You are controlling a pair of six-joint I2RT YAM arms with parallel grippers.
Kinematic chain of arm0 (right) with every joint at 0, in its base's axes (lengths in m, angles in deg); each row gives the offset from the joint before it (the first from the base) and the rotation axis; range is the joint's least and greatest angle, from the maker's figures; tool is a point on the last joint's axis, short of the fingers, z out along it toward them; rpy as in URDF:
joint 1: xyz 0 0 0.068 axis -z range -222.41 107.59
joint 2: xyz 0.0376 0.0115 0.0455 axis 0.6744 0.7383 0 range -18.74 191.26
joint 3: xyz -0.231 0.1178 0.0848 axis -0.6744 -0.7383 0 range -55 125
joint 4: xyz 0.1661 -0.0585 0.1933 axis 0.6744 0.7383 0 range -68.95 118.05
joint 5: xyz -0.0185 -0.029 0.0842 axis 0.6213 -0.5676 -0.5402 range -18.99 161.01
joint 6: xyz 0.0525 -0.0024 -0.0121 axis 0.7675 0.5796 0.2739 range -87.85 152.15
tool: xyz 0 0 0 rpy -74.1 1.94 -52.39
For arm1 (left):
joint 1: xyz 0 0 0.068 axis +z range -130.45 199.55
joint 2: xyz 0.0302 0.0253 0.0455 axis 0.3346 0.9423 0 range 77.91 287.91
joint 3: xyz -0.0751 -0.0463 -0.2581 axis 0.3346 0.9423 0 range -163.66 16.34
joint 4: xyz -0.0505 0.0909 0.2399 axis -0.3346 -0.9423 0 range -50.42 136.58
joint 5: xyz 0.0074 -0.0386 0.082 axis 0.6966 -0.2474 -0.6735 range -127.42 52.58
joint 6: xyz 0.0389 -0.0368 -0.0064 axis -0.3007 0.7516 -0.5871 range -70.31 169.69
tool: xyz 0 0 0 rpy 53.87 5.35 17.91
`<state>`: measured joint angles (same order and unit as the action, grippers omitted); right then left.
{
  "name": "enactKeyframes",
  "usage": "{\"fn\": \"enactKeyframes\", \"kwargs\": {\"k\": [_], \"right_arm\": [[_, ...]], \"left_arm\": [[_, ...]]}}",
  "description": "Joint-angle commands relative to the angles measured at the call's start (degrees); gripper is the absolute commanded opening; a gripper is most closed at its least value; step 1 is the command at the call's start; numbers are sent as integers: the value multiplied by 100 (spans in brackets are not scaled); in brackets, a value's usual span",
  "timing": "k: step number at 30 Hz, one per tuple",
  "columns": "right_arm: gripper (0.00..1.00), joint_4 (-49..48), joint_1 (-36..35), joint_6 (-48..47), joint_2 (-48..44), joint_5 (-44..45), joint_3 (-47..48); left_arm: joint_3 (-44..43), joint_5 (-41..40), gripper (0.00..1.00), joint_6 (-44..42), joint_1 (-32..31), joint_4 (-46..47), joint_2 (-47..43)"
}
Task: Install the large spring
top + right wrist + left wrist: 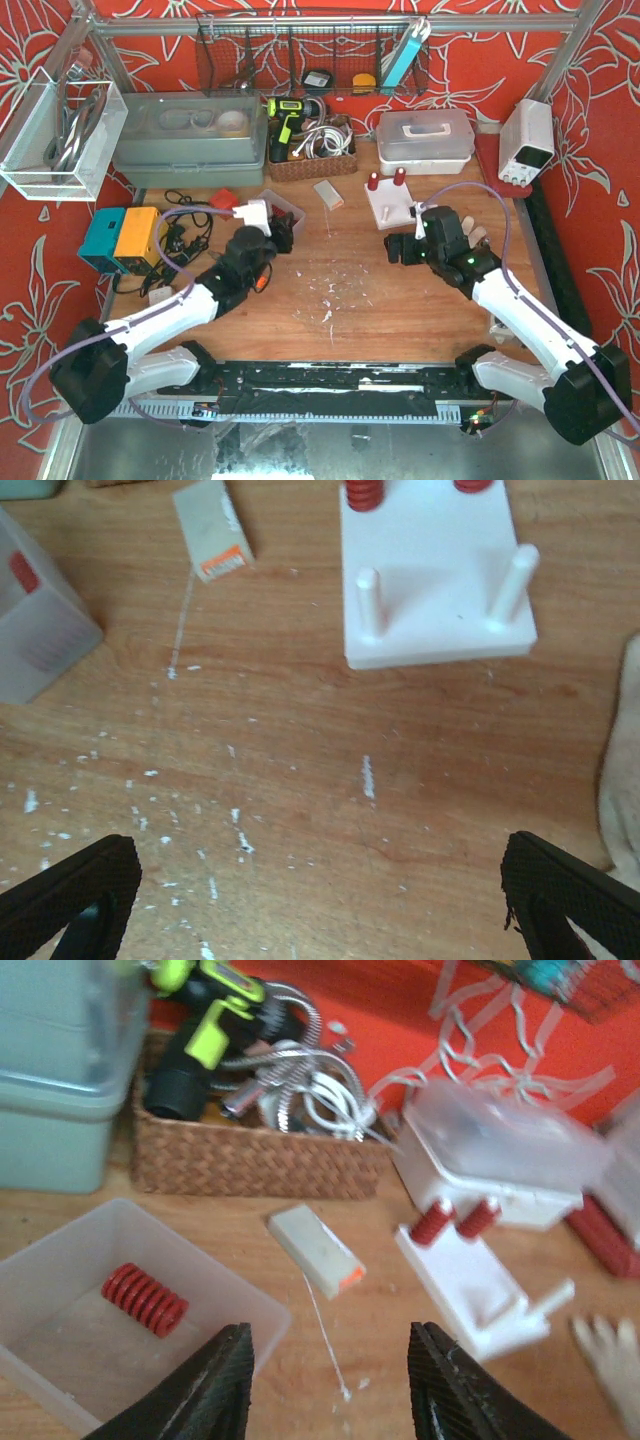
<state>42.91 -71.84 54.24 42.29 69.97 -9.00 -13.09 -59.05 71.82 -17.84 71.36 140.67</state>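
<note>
Left pincer (330, 1328) narrowly parted, right pincer (320, 840) wide apart, both empty.

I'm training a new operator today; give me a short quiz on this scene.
1. True or false: a red spring lies in the bin.
2. How many pegs on the base stand bare?
3. The right pincer is: A open and empty; B shut on a spring; C out of view.
Key: 1 true; 2 two; 3 A.

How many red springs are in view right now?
3. One red spring lies in the clear bin; two red springs stand on the white base. Others could be hidden.
</note>
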Motion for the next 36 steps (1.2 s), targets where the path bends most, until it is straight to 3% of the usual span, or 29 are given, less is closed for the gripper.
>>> {"fn": "enactKeyframes", "kwargs": {"k": [1, 6, 9, 14, 19, 25, 36], "right_arm": [[99, -586, -27, 303, -209, 404, -303], [99, -923, -85, 428, -412, 413, -571], [99, -931, -101, 450, -455, 453, -597], [99, -946, -141, 447, -546, 471, -615], [99, -913, -172, 420, -697, 538, -638], [99, -992, -196, 454, -706, 529, -685], [99, -966, -254, 387, -522, 608, -625]], "left_arm": [[-681, 730, 44, 951, 850, -1183, 187], [-1449, 965, 38, 1642, 1348, -1788, 857], [-2066, 1066, 44, 2228, 1505, -2403, 1441], [-2704, 1575, 42, 2840, 1655, -2726, 2347], [-3172, 1302, 36, 3360, 1669, -3224, 2875], [-4039, 868, 25, 3876, 1681, -4764, 3719], [-3921, 799, 25, 3978, 1860, -4228, 4097]]}}
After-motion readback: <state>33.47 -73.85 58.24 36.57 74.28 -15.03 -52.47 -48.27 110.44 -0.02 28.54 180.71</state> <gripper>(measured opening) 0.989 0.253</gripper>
